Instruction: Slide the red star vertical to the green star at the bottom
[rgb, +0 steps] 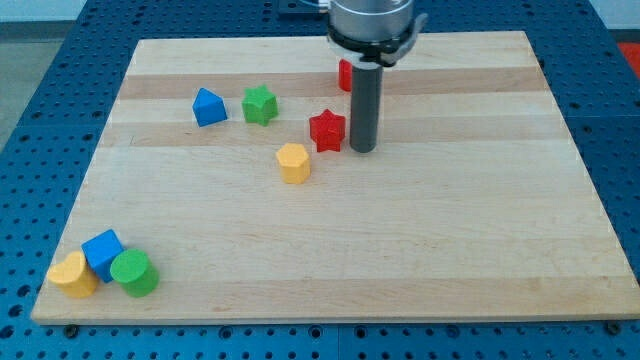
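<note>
The red star (327, 130) lies on the wooden board (400, 240), a little above its middle. The green star (259, 104) lies up and to the view's left of it. My tip (363, 150) rests on the board just to the view's right of the red star, close beside it with a thin gap. The rod rises straight up to the arm's end at the view's top.
A blue block (209, 107) sits left of the green star. A yellow block (293, 163) lies below-left of the red star. A red block (345, 75) is partly hidden behind the rod. At bottom left cluster a yellow block (73, 275), blue cube (103, 253) and green cylinder (134, 273).
</note>
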